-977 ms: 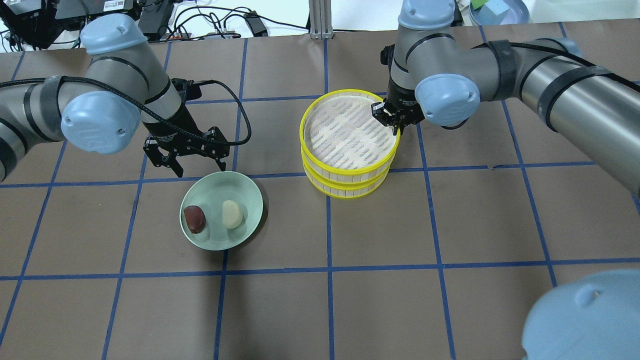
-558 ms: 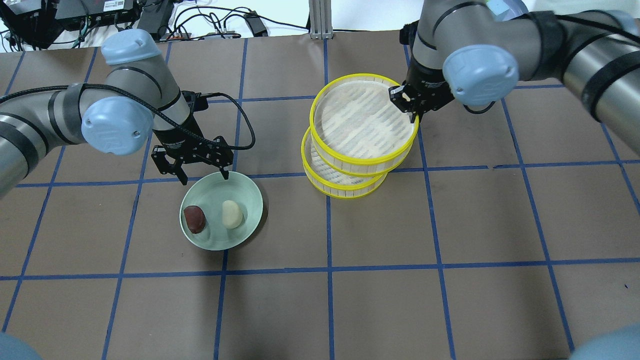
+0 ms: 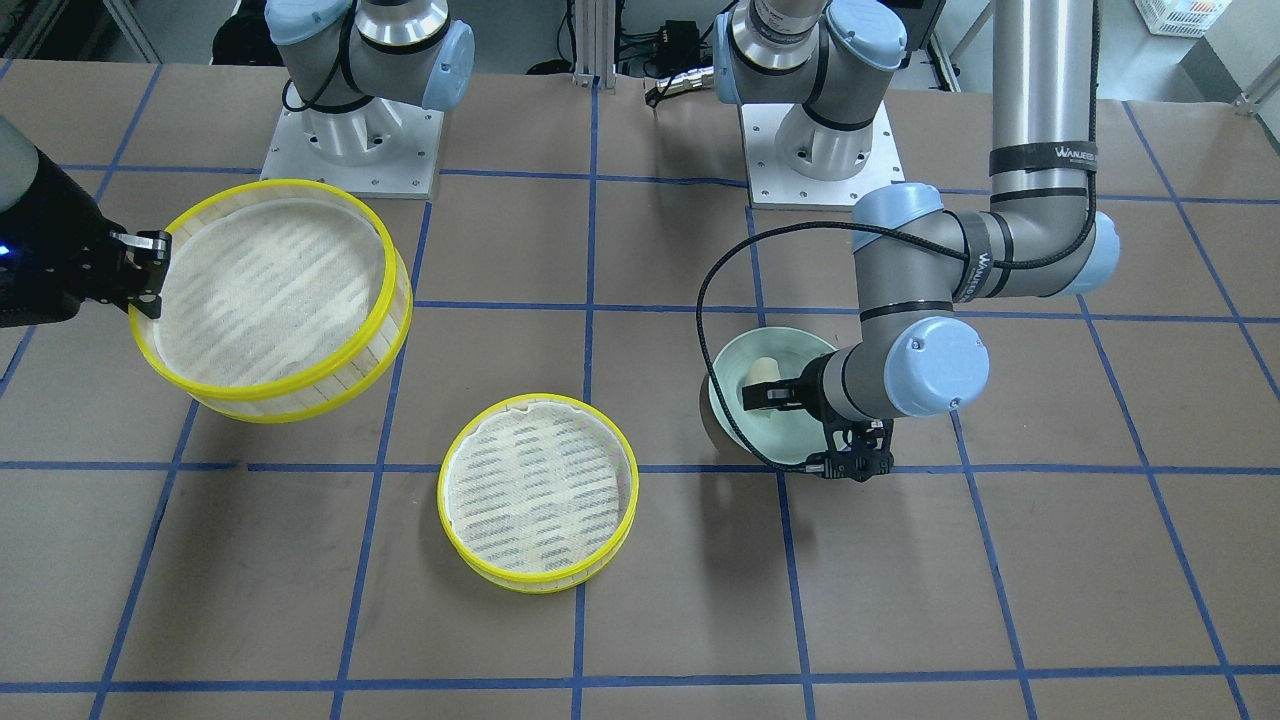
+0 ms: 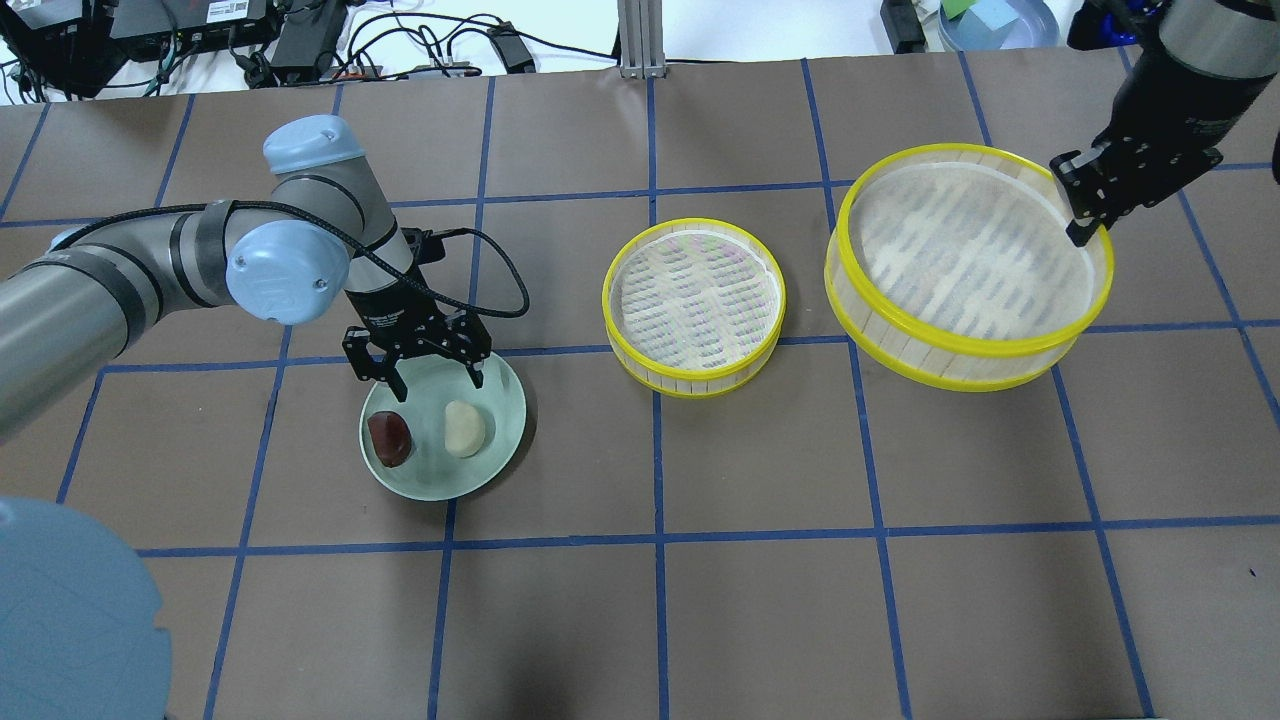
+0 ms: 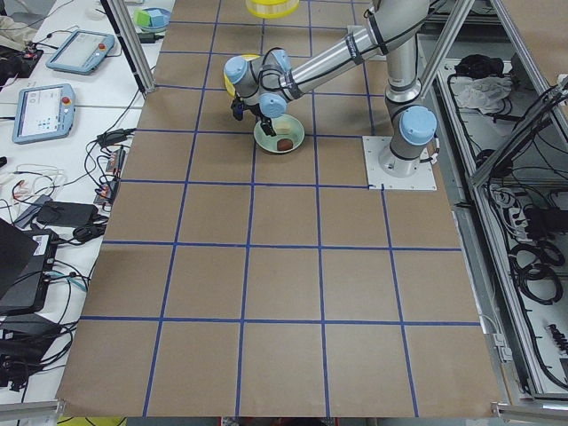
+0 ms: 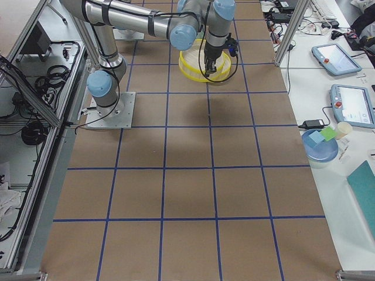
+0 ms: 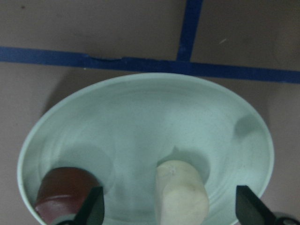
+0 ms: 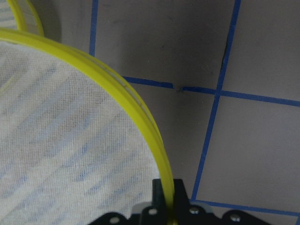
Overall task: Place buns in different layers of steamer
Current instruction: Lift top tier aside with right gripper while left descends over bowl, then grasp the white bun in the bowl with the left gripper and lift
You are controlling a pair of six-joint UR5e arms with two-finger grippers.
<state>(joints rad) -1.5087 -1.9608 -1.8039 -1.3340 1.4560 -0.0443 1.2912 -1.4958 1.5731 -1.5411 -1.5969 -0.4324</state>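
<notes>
Left gripper hangs spread over the green plate holding the white bun and dark bun, so I'd centre on one before closing gently, while right gripper pinches the top layer by its rim, clear of the bottom layer.
</notes>
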